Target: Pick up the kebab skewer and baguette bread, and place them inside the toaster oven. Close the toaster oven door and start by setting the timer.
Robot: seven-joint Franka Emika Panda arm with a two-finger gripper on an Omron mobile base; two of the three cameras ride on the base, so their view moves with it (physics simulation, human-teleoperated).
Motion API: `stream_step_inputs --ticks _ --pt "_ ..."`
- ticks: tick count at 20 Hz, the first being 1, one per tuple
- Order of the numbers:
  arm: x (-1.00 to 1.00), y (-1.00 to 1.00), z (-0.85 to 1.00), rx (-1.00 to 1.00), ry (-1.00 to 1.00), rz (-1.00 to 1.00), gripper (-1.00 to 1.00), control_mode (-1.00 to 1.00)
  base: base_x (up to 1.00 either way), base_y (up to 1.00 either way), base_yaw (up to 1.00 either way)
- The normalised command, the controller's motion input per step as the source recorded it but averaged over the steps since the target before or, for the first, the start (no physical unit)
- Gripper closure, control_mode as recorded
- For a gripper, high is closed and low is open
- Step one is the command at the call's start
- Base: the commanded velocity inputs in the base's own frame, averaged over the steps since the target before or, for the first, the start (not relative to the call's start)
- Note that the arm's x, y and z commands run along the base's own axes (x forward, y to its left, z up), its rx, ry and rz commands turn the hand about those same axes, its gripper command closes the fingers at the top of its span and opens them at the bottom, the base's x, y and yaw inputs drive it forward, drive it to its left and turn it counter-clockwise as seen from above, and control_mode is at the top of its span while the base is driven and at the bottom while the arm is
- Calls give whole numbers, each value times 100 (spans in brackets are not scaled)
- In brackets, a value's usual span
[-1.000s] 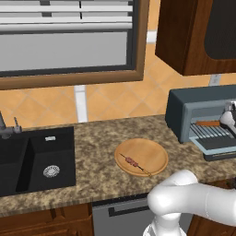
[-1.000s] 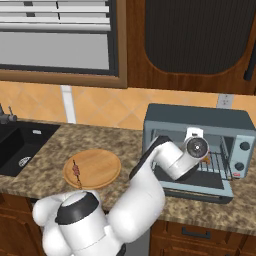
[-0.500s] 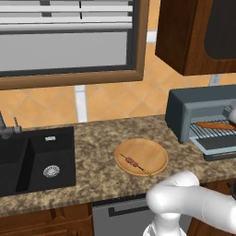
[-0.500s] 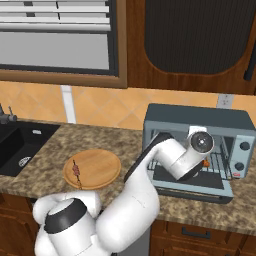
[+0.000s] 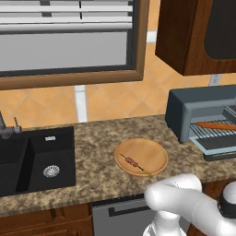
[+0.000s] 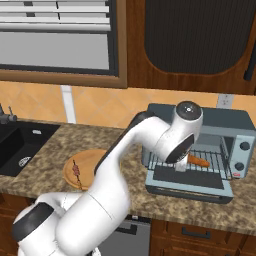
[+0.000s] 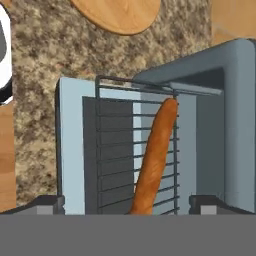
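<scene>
The gripper (image 7: 127, 207) has its fingers (image 7: 47, 204) wide apart, holding nothing; the baguette (image 7: 154, 157) lies free between them on the oven (image 7: 235, 100) rack (image 7: 115, 150).

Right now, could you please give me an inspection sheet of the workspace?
Surface: speckled granite counter.
Job's things: baguette bread lies on the wire rack of the toaster oven; toaster oven door is down; kebab skewer lies on the wooden board.
Clutter: nothing seen.
Grippers: pincer open, over the bread, holding nothing.
Cables: nothing seen.
Surroundings: black sink, window, dark cabinet.
</scene>
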Motion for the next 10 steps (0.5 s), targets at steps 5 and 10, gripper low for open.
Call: stream_step_inputs --ticks 5,10 --pt "-86 74 32 0 25 -1 -100 -100 0 0 0" --pt "-97 79 14 2 12 -9 -100 -100 0 0 0"
